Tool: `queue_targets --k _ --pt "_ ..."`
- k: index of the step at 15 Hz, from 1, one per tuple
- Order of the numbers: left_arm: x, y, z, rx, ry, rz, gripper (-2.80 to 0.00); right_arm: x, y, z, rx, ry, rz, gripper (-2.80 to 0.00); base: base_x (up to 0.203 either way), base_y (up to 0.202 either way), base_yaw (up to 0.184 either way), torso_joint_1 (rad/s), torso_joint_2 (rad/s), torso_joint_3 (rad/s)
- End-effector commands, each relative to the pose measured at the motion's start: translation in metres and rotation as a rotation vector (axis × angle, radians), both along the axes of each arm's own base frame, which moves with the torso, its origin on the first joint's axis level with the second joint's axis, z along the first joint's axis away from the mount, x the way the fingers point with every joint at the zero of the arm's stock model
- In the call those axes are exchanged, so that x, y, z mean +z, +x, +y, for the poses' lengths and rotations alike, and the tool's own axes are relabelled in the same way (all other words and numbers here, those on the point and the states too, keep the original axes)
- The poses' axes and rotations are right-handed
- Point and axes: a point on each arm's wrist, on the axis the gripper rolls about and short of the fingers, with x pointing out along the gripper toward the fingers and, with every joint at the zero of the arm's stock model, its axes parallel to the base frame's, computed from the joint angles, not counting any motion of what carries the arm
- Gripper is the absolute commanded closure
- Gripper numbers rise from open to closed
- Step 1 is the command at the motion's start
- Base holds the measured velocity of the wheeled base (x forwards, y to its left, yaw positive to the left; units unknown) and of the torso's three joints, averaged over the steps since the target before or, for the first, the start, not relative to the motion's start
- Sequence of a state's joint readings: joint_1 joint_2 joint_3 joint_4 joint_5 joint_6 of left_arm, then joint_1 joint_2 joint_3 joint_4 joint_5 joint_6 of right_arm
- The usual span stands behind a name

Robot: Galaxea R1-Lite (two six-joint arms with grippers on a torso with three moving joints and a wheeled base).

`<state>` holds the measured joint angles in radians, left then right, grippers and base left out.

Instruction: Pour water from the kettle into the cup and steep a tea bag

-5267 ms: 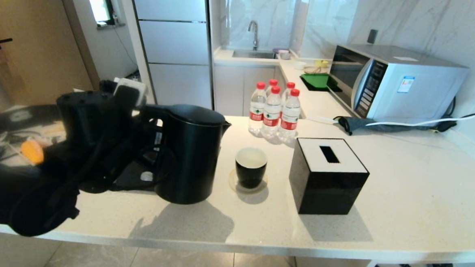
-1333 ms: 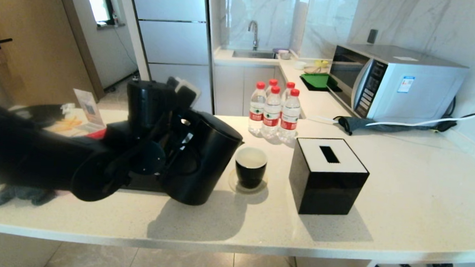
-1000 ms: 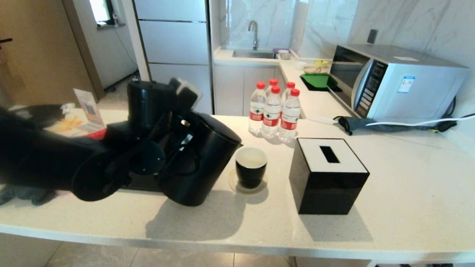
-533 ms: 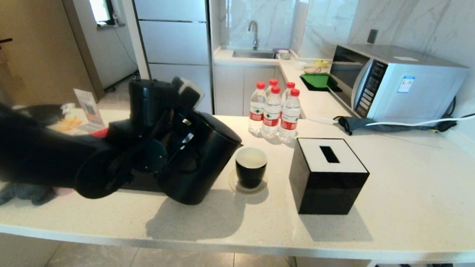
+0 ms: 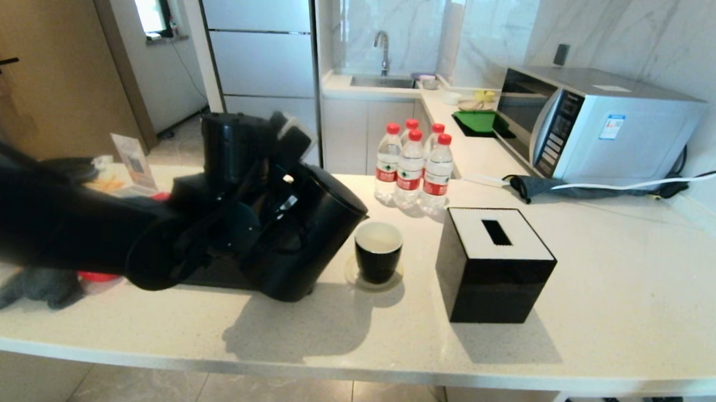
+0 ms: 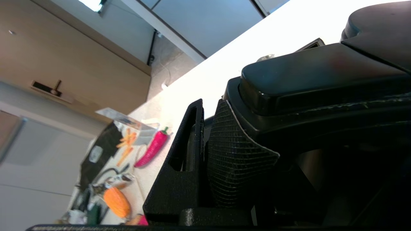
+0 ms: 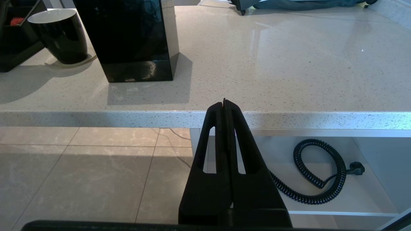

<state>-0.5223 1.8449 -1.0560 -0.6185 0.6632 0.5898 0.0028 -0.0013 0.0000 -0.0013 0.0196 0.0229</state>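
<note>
In the head view the left gripper (image 5: pixel 272 202) is gripping the kettle (image 5: pixel 307 235) by its handle and tilting it, spout leaning toward the cup (image 5: pixel 378 251) just beside it on the table (image 5: pixel 605 287); no water stream is showing, and no tea bag.

The left wrist view is showing a ribbed pad (image 6: pixel 237 154) pressing the handle.

In the right wrist view the right gripper (image 7: pixel 224 106) is hanging empty, fingers pressed together, in line with the table edge.

Risk, as I judge it: the spout is sitting short of the rim, so water may be spilling onto the table.
</note>
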Motion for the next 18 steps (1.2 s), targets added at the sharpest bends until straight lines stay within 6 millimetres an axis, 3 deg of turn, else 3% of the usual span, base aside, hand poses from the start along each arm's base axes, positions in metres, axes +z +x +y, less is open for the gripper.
queue_targets --k 1,18 --pt "0.0002 0.0015 -0.0005 0.004 0.008 -0.003 0.00 0.0001 0.0001 0.0000 0.001 0.000 0.001 0.00 0.000 0.000 0.000 0.000 0.00 0.000" --pt "-0.0038 0.0013 -0.0073 -0.019 0.058 0.014 0.00 0.0001 0.0001 0.0000 0.001 0.000 0.001 0.00 0.000 0.000 0.000 0.000 0.00 0.000"
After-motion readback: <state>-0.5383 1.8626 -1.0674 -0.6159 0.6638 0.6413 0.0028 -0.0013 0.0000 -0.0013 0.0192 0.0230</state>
